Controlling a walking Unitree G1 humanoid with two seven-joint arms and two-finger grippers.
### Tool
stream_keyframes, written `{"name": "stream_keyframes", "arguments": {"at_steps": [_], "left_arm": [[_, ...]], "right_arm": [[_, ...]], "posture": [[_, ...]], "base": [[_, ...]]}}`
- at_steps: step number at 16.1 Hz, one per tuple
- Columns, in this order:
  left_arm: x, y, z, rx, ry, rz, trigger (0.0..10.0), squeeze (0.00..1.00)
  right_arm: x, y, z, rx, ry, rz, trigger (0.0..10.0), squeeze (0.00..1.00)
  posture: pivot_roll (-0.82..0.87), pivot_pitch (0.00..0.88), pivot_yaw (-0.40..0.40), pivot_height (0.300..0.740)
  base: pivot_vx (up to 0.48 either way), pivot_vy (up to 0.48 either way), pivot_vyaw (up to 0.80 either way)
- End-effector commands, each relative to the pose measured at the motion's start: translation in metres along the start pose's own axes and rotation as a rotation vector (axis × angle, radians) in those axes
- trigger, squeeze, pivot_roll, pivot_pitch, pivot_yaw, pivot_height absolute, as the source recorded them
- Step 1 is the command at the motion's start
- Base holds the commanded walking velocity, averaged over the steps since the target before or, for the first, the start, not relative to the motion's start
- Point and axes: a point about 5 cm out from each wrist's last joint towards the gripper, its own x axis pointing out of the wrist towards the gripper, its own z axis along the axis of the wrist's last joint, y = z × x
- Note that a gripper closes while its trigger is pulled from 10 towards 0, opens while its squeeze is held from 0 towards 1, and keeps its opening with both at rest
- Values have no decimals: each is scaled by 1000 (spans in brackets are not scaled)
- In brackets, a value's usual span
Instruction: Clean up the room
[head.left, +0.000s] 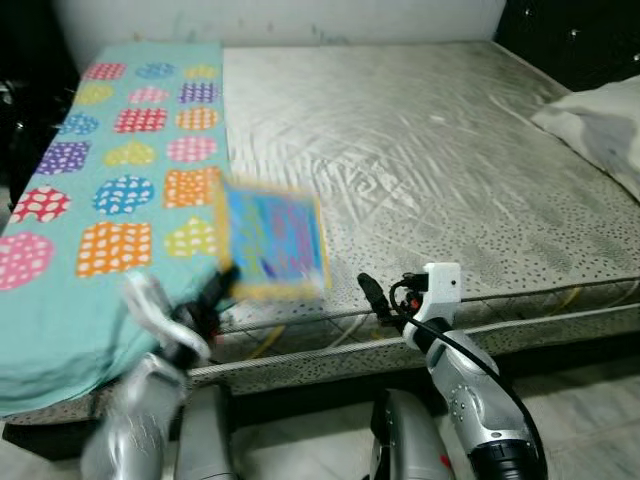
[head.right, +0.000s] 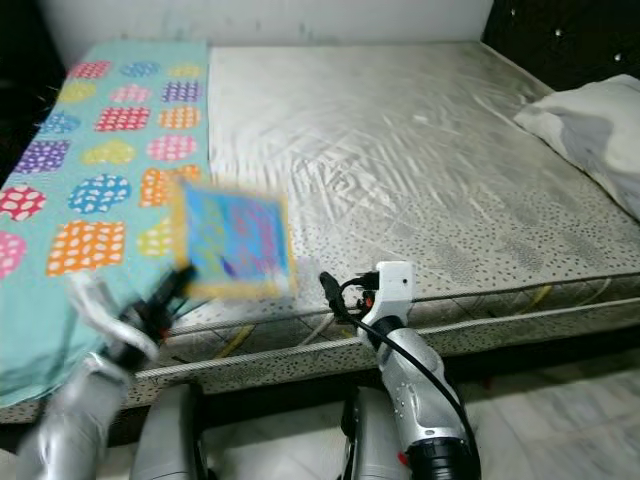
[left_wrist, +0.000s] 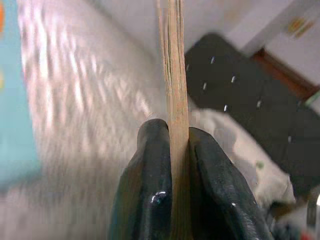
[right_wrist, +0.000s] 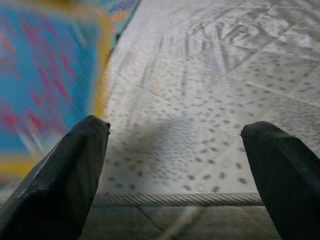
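Blue and yellow, a thin flat picture book (head.left: 272, 240) is clamped upright in my left pincer (head.left: 218, 282) above the grey mattress (head.left: 450, 170) edge, my right pincer (right_wrist: 180, 165) released beside it, so tidying looks barely begun, book unplaced.

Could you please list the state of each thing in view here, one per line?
Left hand: shut on the book, holding it up over the bed's near edge.
Right hand: open, holding nothing, at the mattress edge.
Book: upright in the grip, blue cover with yellow border, blurred.
Blanket: spread flat along the bed's left side.
Mattress: bare, wrinkled cover.
Pillow: lying at the bed's right edge.
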Motion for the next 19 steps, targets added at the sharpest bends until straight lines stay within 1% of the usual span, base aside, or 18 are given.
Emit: {"name": "stream_keyframes", "arguments": {"at_steps": [1, 3, 4, 9, 12, 15, 18, 19], "left_arm": [[7, -18, 3, 13, 0, -83, 0, 0], [8, -17, 6, -6, -22, -55, 0, 0], [7, -16, 6, -2, -26, -46, 0, 0], [7, -19, 3, 3, -7, -52, 0, 0], [7, -17, 2, 24, -3, -21, 0, 0], [8, -14, 3, 48, 8, -1, 0, 0], [10, -10, 5, 73, 2, 33, 0, 0], [10, -7, 6, 90, -2, 57, 0, 0]], "right_arm": [[0, 7, 9, 16, -35, 56, 10000, 0], [1, 17, 12, 34, -44, 99, 10000, 0], [2, 19, 13, 35, -48, 110, 10000, 0], [0, 20, 14, 45, -45, 113, 10000, 0], [2, 16, 17, 45, -53, 94, 10000, 0], [3, 16, 18, 41, -57, 88, 10000, 0], [3, 8, 21, 11, -84, 19, 10000, 0], [3, -2, 24, -11, -99, -56, 10000, 0]], "posture": [[-74, 0, -33, 541], [-74, 0, -33, 559], [-74, 0, -33, 569], [-77, 0, -33, 625], [-77, 0, -30, 662], [-75, 0, -28, 695], [-75, 0, -27, 732], [-76, 0, -26, 740]], "base": [[0, 0, 0], [0, 0, 0], [0, 0, 0], [0, 0, 0], [0, 0, 0], [0, 0, 0], [0, 0, 0], [0, 0, 0]]}}
